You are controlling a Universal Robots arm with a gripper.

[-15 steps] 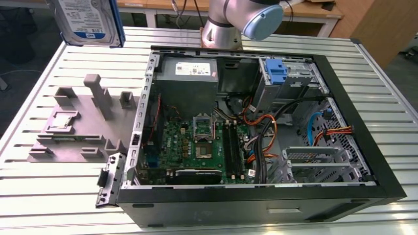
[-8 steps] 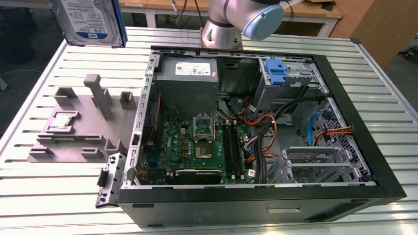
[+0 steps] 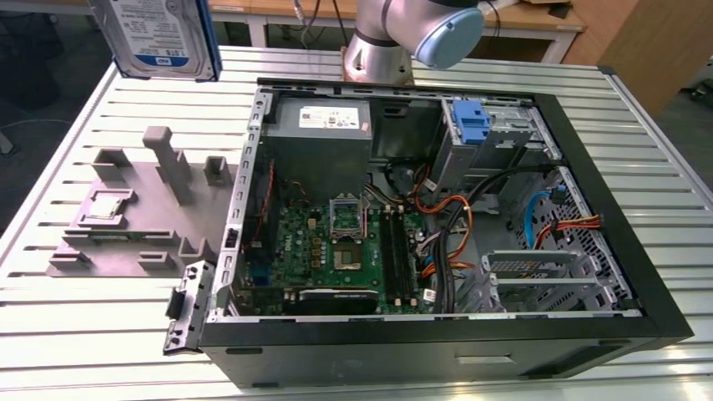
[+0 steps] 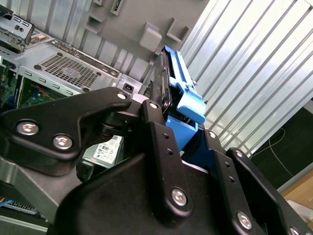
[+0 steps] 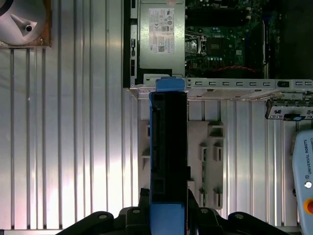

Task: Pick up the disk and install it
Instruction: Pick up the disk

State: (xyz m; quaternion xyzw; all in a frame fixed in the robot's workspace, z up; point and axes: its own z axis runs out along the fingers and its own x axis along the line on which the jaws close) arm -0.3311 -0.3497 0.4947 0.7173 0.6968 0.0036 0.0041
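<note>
The tool (image 5: 168, 208) is clamped on the disk (image 5: 168, 147), with its black fingers (image 5: 139, 198) pressing in from both sides. In the first wrist view the drive is seen edge-on, a dark slab reaching straight out from the tool. A blue carrier rail (image 5: 154, 147) runs along one side, and a blue tab caps the far tip.

In the second wrist view the tool (image 4: 181, 127) grips the disk (image 4: 161, 81) just behind the blue rail end. The drive sticks out past the fingertips, clear of everything else.

In the exterior view the disk (image 3: 156, 38) hangs in the air with its white-and-blue label facing the camera. It is well above the slatted table (image 3: 89, 334) and touches nothing on it.

Under the tool lie the table slats and a grey fixture plate (image 5: 210, 161), which also shows in the exterior view (image 3: 134, 217). Beyond the drive's free end sits the open computer case (image 3: 446, 338). Its side wall (image 5: 230, 84) runs just past the drive's tip in the first wrist view. Inside the case are the grey power supply (image 5: 161, 29), the green motherboard (image 3: 346, 242) and an upright blue bracket (image 3: 473, 125) by the drive bays.

The robot arm (image 3: 412, 33) stands behind the case. A pale handheld controller (image 5: 303, 171) is in view off to one side of the tool.
</note>
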